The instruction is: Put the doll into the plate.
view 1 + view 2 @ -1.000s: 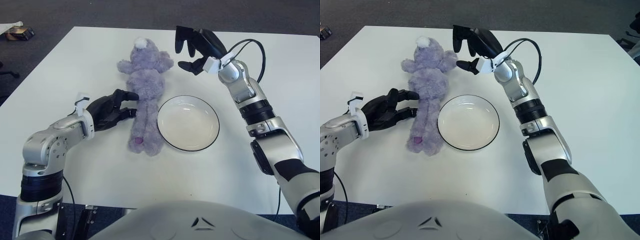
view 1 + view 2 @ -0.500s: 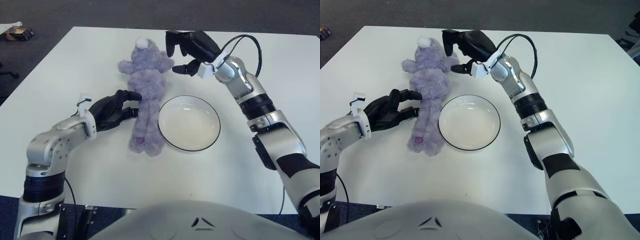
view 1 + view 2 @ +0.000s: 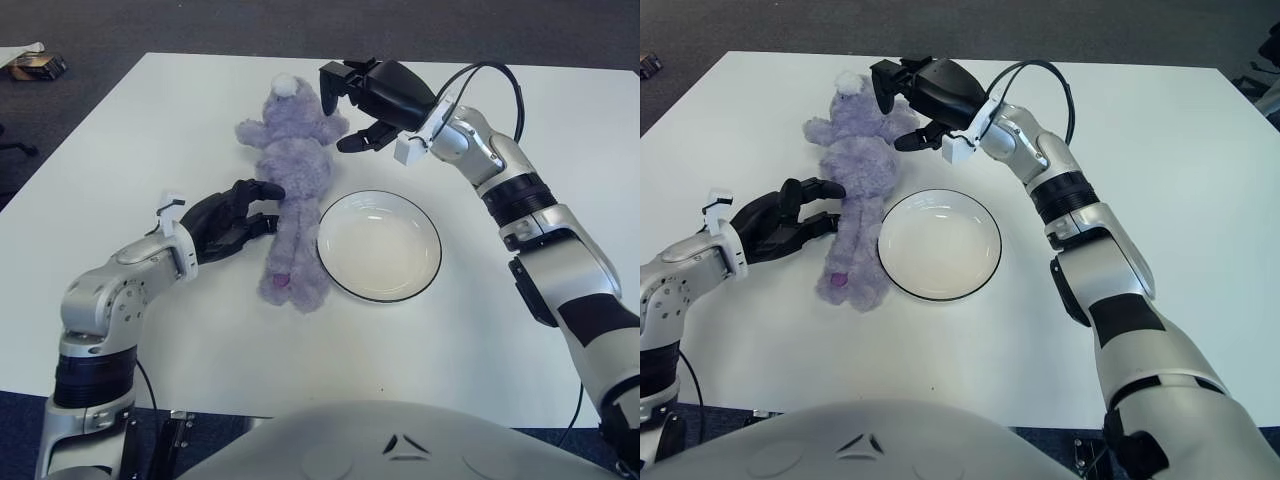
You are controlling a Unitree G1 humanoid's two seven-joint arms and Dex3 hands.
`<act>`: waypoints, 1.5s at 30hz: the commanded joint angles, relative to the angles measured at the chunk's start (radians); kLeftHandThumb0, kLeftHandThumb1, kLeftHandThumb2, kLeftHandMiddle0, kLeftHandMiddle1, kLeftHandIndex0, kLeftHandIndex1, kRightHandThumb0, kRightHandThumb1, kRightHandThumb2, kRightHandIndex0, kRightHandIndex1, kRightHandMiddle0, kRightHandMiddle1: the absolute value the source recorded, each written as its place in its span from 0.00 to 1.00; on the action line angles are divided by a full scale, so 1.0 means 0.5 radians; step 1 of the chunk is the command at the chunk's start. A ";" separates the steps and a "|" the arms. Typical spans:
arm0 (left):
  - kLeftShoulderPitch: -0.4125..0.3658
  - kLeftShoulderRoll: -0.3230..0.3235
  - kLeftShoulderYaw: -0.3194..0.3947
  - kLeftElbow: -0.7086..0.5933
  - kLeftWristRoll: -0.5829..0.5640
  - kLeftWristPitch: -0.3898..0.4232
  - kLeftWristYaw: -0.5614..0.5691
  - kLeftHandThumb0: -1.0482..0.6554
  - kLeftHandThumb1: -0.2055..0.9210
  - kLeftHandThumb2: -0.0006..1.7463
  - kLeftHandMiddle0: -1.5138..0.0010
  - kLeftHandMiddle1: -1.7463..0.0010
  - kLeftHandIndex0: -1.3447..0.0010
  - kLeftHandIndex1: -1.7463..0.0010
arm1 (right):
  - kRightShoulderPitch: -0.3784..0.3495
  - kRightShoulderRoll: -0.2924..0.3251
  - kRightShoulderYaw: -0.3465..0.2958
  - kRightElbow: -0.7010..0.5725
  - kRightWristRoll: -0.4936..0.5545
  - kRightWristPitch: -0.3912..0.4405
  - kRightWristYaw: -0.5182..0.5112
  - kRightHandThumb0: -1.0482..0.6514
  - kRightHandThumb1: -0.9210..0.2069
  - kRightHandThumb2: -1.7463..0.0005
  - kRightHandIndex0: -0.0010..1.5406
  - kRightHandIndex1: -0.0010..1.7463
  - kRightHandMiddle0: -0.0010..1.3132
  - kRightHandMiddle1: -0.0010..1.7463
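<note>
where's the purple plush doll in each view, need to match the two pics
Left eye view: the purple plush doll lies centre-left, head toward the far table edge, just left of the white round plate with a dark rim.
Right eye view: the same doll shows further left in the picture, again left of the plate.
Shared landmark: the plate's dark rim beside the doll's legs.

One purple doll [image 3: 289, 190], one white plate [image 3: 378, 246], and one white table [image 3: 120, 140] are visible.

White table [image 3: 150, 120] filling the middle, dark grey carpet [image 3: 200, 25] beyond — small box [image 3: 38, 66] at ten o'clock on the floor
</note>
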 commanded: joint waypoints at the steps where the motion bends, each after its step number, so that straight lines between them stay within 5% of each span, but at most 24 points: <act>1: 0.011 0.004 -0.016 -0.008 0.051 -0.051 0.028 0.18 1.00 0.43 0.78 0.20 0.96 0.08 | -0.042 0.003 0.013 0.055 0.010 -0.074 -0.020 0.47 0.52 0.37 0.02 0.65 0.00 0.72; 5: 0.011 0.019 -0.036 0.005 0.110 -0.081 0.041 0.18 1.00 0.42 0.75 0.11 0.95 0.03 | -0.063 0.000 0.031 0.079 0.010 -0.126 0.019 0.47 0.58 0.35 0.00 0.53 0.00 0.64; 10: 0.010 -0.007 -0.040 0.016 0.161 -0.110 0.072 0.23 1.00 0.41 0.68 0.05 0.79 0.00 | -0.122 -0.008 0.080 0.112 -0.004 -0.208 0.098 0.47 0.60 0.35 0.00 0.43 0.00 0.54; 16: 0.006 -0.012 -0.054 0.028 0.202 -0.135 0.081 0.37 0.84 0.45 0.62 0.05 0.77 0.00 | -0.170 -0.020 0.120 0.154 -0.063 -0.292 0.090 0.48 0.60 0.35 0.00 0.35 0.00 0.46; 31: -0.078 0.000 -0.078 0.167 0.313 -0.142 0.128 0.39 0.82 0.46 0.55 0.00 0.76 0.00 | -0.288 -0.049 0.263 0.266 -0.303 -0.478 -0.027 0.29 0.49 0.48 0.00 0.06 0.00 0.23; 45: -0.103 -0.072 -0.024 0.201 0.347 -0.130 0.261 0.39 0.85 0.44 0.47 0.00 0.78 0.00 | -0.312 -0.014 0.308 0.383 -0.314 -0.528 -0.009 0.22 0.38 0.55 0.00 0.00 0.00 0.11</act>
